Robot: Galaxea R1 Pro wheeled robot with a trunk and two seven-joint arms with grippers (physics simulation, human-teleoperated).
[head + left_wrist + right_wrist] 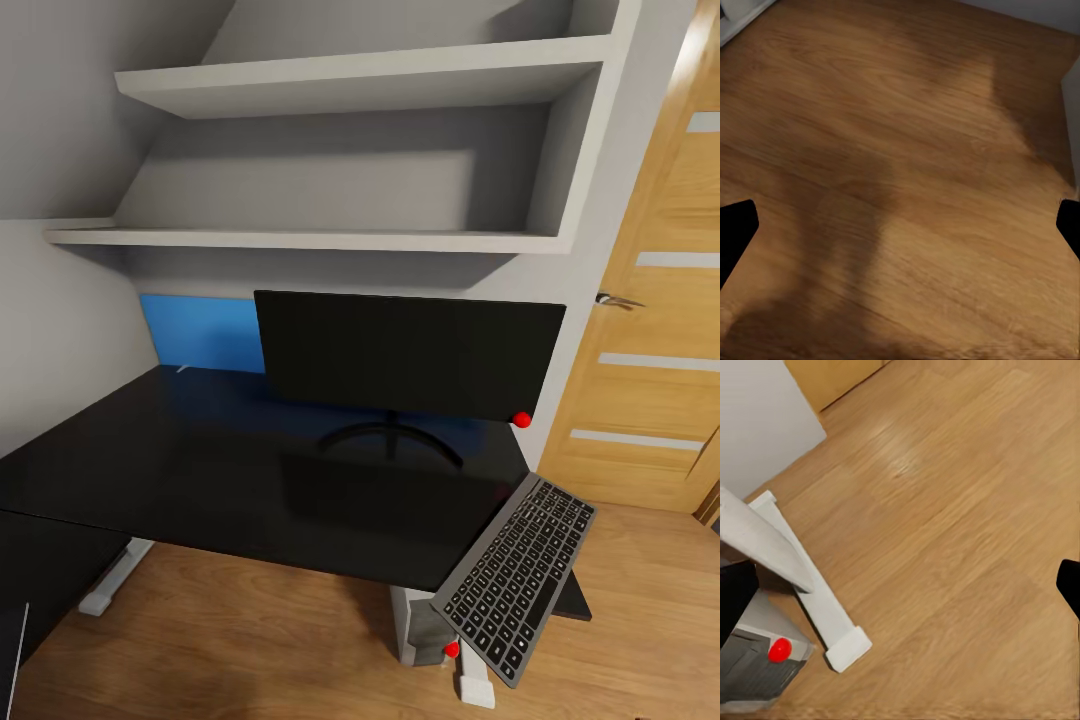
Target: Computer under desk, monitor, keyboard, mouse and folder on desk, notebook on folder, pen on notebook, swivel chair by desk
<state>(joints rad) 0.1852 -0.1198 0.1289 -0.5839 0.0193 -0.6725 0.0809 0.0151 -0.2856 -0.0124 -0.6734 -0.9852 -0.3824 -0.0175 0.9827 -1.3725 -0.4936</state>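
Keyboard (517,579) tilted off the desk's lower-right corner — not yet placed.

The keyboard leans at lower right of the head view, upper end at the black desk (200,470) edge, lower end hanging over the wood floor (250,650); probably mid-transfer, so it needs reseating flat beside the monitor (408,355), which stands at frame centre on the desk. The computer (757,660) sits under the desk by the white desk leg (810,585). Both wrist views show fingertips at opposite frame edges — spread apart, gripping nothing.
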